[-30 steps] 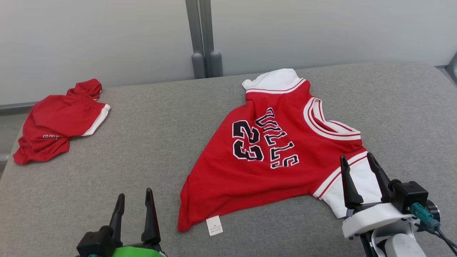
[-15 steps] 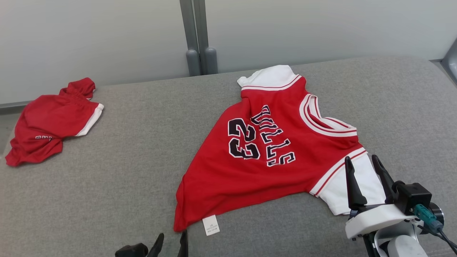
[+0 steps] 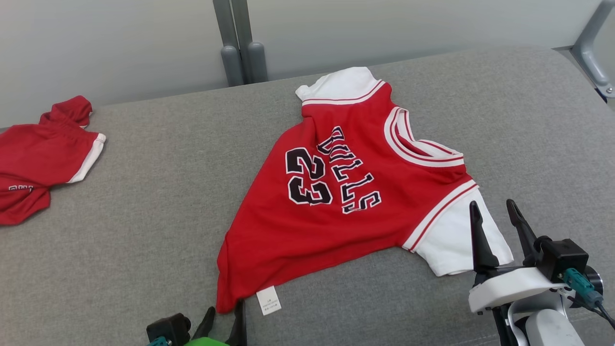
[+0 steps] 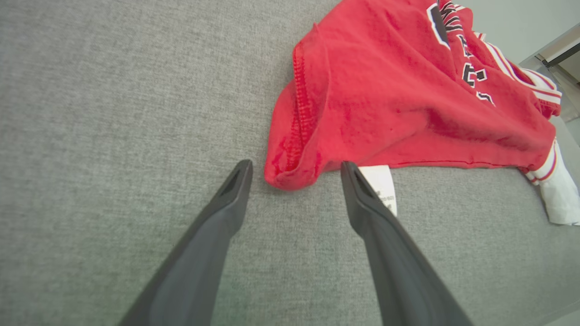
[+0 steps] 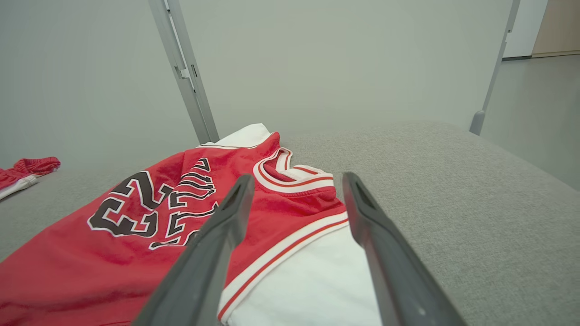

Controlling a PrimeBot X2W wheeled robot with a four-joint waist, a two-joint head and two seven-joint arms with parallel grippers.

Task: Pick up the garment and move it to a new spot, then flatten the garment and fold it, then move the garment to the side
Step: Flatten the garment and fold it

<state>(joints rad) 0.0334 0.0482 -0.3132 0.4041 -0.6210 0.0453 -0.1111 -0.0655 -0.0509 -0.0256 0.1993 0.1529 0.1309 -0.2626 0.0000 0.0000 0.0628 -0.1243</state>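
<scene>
Hovering at seven o'clock in the head view, the left gripper (image 4: 295, 168) had its jaws spread wide and empty, its tips on either side of the nearest corner of the garment (image 3: 336, 216), just beside the white care label (image 3: 268, 300). At five o'clock the right gripper (image 3: 492, 204) was equally spread and held nothing, poised by the near white sleeve (image 3: 451, 240). The garment lay number-side up, skewed and rumpled, mid-cushion (image 3: 144, 192), reaching toward twelve o'clock. By that showing, lifting and moving looked done: flattening, folding and setting aside were all left. Red shorts (image 3: 33, 158) lay well apart at ten o'clock.
</scene>
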